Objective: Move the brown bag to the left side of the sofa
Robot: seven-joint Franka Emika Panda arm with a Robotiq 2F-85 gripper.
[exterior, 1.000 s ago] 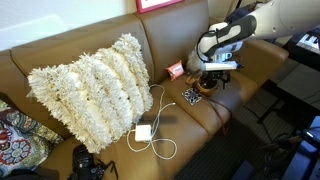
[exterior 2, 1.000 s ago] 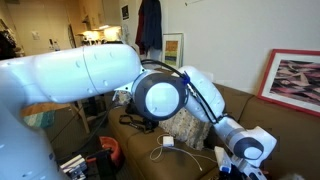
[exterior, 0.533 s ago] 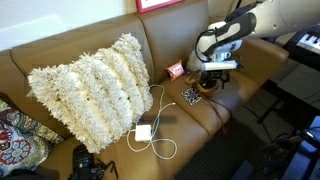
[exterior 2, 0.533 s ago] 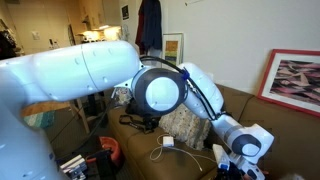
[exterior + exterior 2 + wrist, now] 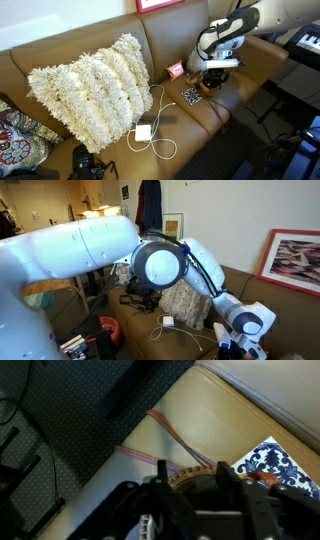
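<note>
The brown bag [image 5: 206, 87] sits on the right end of the sofa [image 5: 120, 45], mostly hidden under my gripper [image 5: 211, 80]. In the wrist view its woven rim [image 5: 185, 475] shows between my two dark fingers, and its thin loop handles [image 5: 172, 442] lie on the leather. My gripper [image 5: 195, 480] is lowered over the bag with the jaws partly drawn in, still apart on either side of the rim. I cannot tell whether the fingers touch it. In an exterior view the gripper [image 5: 234, 347] is at the bottom edge and the bag is hidden.
A big shaggy cream pillow [image 5: 95, 88] fills the sofa's middle. A white charger [image 5: 143, 132] and its cable lie in front of it. A small blue-patterned square [image 5: 191, 96] and a red item [image 5: 175, 70] lie beside the bag. A camera [image 5: 88, 162] lies at the front left.
The jaws have drawn closer together around the bag's rim. The arm has barely moved and the bag stays on the seat.
</note>
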